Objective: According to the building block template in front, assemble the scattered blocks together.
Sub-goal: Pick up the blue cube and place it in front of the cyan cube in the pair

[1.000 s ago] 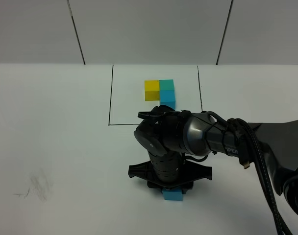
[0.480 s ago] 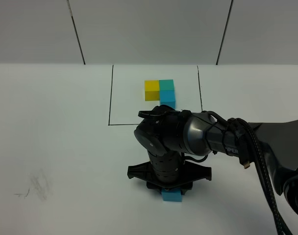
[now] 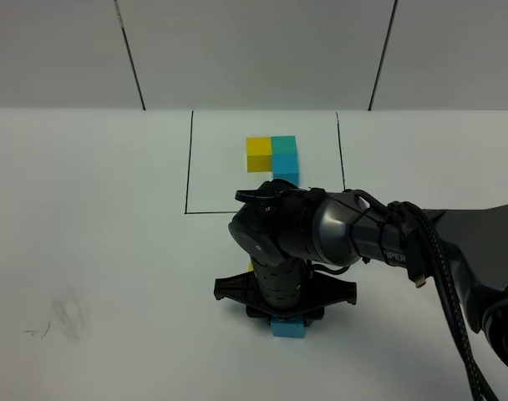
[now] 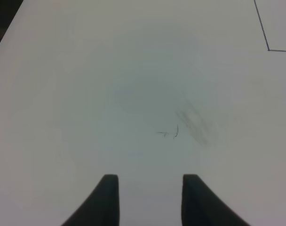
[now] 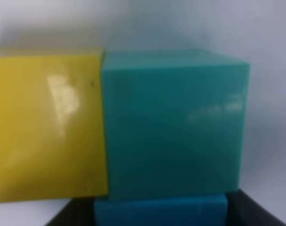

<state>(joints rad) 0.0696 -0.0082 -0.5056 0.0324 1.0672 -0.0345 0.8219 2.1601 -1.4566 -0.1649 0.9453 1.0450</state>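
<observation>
The building block template (image 3: 272, 155) is a yellow, teal-green and sky-blue L inside a thin black frame (image 3: 189, 159) at the back centre. My right gripper (image 3: 287, 316) reaches across the middle, points down, and is shut on the scattered sky-blue cube (image 3: 288, 328). In the right wrist view this cube (image 5: 160, 211) sits between the dark fingers (image 5: 70, 214) and touches the near face of the teal-green cube (image 5: 173, 122). The yellow cube (image 5: 49, 127) stands flush beside the teal-green one. The arm hides most of these two from above. My left gripper (image 4: 150, 197) is open and empty.
Grey scuff marks (image 3: 62, 322) lie on the white table at the front left, and also show in the left wrist view (image 4: 192, 122). The right arm's black body and cables (image 3: 421, 251) cover the front right. A corner of the black frame (image 4: 267, 47) shows.
My right gripper has shifted slightly left and back with the sky-blue cube. A sliver of the yellow cube now shows beside the wrist. The left arm has not moved.
</observation>
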